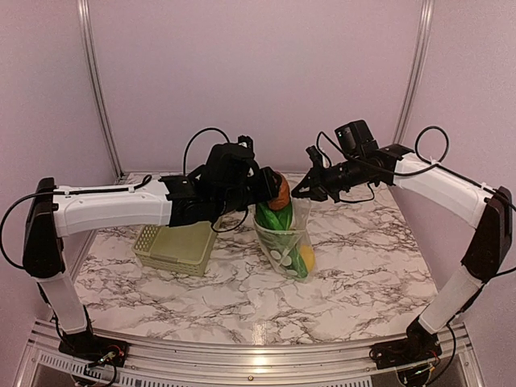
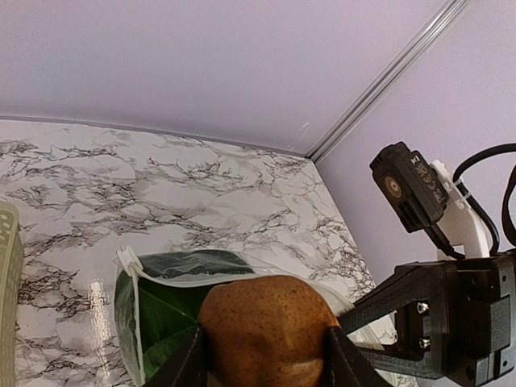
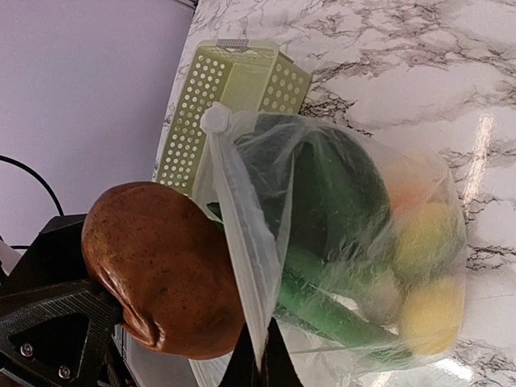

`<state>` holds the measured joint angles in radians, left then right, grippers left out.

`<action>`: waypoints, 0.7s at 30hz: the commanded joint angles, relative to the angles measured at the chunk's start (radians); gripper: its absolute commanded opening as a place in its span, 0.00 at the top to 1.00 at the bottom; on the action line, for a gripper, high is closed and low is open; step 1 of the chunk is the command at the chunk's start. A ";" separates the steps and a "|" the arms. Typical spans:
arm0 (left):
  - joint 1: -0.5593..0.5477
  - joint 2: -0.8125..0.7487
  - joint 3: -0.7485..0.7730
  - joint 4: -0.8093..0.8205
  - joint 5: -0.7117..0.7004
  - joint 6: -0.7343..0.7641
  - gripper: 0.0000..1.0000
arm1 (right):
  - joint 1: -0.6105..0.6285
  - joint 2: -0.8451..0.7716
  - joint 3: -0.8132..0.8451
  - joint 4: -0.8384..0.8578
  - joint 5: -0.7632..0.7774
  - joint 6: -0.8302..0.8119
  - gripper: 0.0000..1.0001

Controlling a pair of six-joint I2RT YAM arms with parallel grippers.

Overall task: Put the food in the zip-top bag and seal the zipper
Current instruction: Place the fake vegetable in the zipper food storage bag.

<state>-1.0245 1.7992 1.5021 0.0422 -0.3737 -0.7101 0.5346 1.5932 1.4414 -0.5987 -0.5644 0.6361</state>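
Reddish-brown fruit (image 2: pixel 266 318) was clamped in the left gripper (image 2: pixel 266 364) at the twelve o'clock edge of the bag (image 1: pixel 284 242), whose rim was pinched by the closed right gripper (image 1: pixel 305 192), so it might be snagged and dropped outside.

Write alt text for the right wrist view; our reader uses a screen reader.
A reddish-brown round fruit, gripped by the left hand, hangs at the mouth of a clear zip-top bag already holding green vegetables and yellow fruit. The right hand pinches the bag's zipper edge, with a pale green basket behind on the marble table.
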 commanded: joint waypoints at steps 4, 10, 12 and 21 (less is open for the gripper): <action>-0.029 0.024 0.001 0.012 -0.005 -0.008 0.52 | 0.005 0.018 0.052 0.001 0.003 0.005 1.00; -0.029 0.018 -0.014 0.045 0.068 -0.031 0.30 | 0.004 0.031 0.075 -0.003 -0.003 -0.001 1.00; -0.029 0.022 0.010 0.037 0.090 -0.023 0.20 | 0.004 0.035 0.079 -0.004 -0.006 -0.002 1.00; -0.028 -0.054 0.123 -0.025 0.006 0.204 0.06 | 0.004 0.038 0.090 -0.020 -0.005 -0.022 1.00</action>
<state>-1.0481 1.8133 1.5829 0.0322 -0.3103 -0.6598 0.5346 1.6299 1.4883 -0.6125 -0.5636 0.6308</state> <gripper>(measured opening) 0.892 0.003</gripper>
